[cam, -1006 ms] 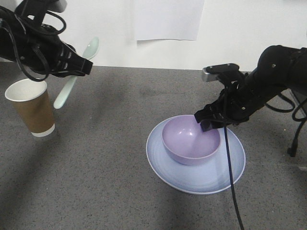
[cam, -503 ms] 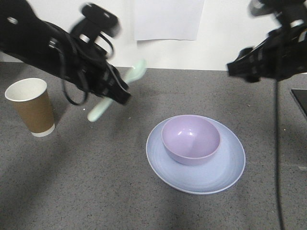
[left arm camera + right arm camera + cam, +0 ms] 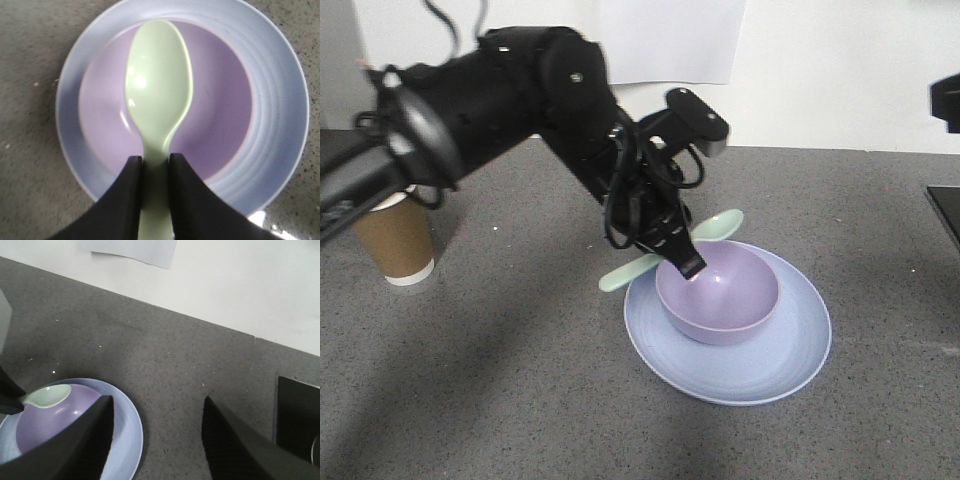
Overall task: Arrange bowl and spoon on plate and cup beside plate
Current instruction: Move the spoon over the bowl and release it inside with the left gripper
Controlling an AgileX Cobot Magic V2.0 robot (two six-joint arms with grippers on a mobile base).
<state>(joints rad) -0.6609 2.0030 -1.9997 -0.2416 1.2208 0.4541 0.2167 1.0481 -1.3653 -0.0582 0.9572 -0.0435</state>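
A round, shallow, pale blue-lilac plate (image 3: 740,368) with a thin rim lies flat on the grey speckled worktop (image 3: 520,390), right of its middle. A deep, smooth, lavender-purple plastic bowl (image 3: 720,298) stands upright on the plate, toward its far side, empty. A small pale mint-green plastic spoon (image 3: 159,85) hangs nearly level above the bowl, its scoop over the hollow and its handle reaching out past the plate's left rim, pinched in the left gripper (image 3: 155,162). A brown paper cup (image 3: 395,240) with a white base band stands upright near the worktop's left edge, well apart from the plate
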